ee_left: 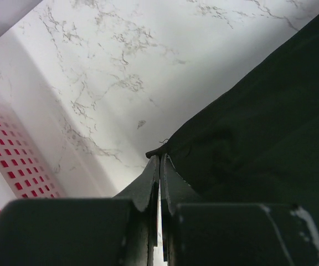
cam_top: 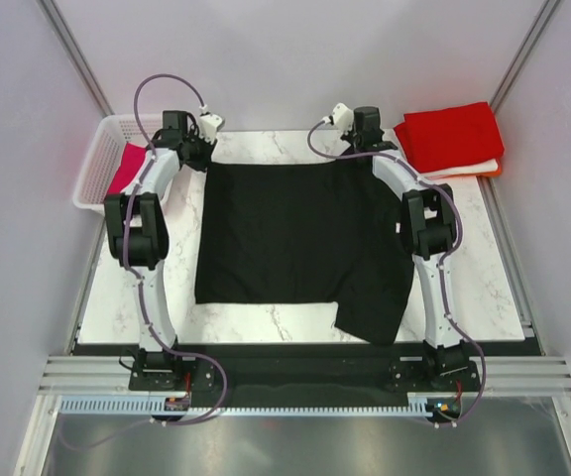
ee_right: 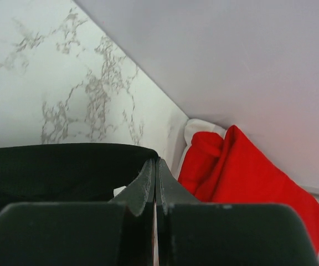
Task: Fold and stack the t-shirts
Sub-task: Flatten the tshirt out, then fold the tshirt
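A black t-shirt [cam_top: 290, 238] lies spread on the marble table, one sleeve hanging toward the near right. My left gripper [cam_top: 198, 154] is shut on its far left corner; in the left wrist view the closed tips [ee_left: 159, 158] pinch the black cloth [ee_left: 259, 127]. My right gripper [cam_top: 357, 149] is shut on the far right corner; in the right wrist view the closed tips [ee_right: 155, 162] pinch the black hem [ee_right: 60, 166]. A folded stack with a red shirt [cam_top: 451, 136] on top, white and orange under it, sits at the far right and shows in the right wrist view [ee_right: 242, 172].
A white lattice basket [cam_top: 102, 159] with a magenta shirt [cam_top: 127, 169] inside stands at the far left, next to the left arm. Its wall shows in the left wrist view [ee_left: 21, 160]. Pale booth walls close in behind and at both sides.
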Motion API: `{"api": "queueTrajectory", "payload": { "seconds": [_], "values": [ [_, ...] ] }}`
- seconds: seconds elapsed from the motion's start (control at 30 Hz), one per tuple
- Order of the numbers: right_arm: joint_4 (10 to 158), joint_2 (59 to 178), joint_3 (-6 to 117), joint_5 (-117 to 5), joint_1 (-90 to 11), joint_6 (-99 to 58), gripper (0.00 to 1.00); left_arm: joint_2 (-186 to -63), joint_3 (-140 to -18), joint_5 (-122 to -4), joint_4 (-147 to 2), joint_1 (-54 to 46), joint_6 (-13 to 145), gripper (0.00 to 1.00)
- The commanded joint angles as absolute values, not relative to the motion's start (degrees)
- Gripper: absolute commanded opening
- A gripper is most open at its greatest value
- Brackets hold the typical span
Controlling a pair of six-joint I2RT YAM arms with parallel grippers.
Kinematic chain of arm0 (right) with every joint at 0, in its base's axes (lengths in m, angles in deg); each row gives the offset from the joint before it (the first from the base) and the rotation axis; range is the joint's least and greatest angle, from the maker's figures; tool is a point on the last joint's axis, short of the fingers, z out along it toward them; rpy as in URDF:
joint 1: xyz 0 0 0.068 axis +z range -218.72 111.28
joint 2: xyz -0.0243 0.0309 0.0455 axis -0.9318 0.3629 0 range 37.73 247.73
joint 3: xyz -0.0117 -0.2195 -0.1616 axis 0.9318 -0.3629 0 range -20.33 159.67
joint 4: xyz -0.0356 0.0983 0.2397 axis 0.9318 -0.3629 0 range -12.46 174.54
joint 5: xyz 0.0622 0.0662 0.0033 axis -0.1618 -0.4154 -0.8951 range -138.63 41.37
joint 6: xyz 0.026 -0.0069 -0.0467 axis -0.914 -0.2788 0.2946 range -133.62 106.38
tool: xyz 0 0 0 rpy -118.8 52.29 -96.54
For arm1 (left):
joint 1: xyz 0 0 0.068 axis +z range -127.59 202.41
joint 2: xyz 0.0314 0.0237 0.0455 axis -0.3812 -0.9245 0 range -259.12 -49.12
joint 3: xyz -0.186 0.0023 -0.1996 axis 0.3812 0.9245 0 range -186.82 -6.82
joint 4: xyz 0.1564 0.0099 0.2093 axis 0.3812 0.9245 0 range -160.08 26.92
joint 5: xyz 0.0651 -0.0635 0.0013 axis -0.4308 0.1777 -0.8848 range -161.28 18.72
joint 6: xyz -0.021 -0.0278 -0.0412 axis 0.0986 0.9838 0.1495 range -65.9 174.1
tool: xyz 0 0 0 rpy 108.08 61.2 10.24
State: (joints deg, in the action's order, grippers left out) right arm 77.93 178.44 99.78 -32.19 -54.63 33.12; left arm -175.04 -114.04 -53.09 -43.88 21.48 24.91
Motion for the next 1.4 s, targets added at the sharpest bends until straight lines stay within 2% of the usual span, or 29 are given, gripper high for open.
{"api": "queueTrajectory", "payload": {
  "seconds": [0.0, 0.23, 0.4, 0.7, 0.9, 1.37],
  "values": [
    [81.46, 182.39, 106.05, -31.23, -54.74, 32.25, 0.00, -177.52, -118.52, -54.58, -45.73, 21.62, 26.51, 0.02],
    [85.42, 183.81, 106.68, -29.83, -54.74, 34.10, 0.00, -179.20, -121.16, -56.61, -46.87, 21.53, 26.33, 0.02],
    [84.63, 175.12, 98.87, -29.21, -54.57, 35.41, 0.00, -174.72, -119.15, -53.98, -46.00, 21.79, 26.51, 0.02],
    [84.63, 156.85, 76.64, -28.16, -54.57, 36.82, 0.00, -164.61, -109.84, -49.93, -46.08, 21.97, 21.59, 0.02],
    [84.63, 151.82, 70.38, -27.54, -54.48, 37.70, 0.00, -161.97, -105.96, -49.23, -45.91, 21.97, 18.86, 0.02],
    [70.92, 141.63, 63.09, -27.28, -52.99, 32.79, 0.00, -157.66, -99.46, -47.03, -45.29, 21.80, 16.66, 0.02]
  ]
}}
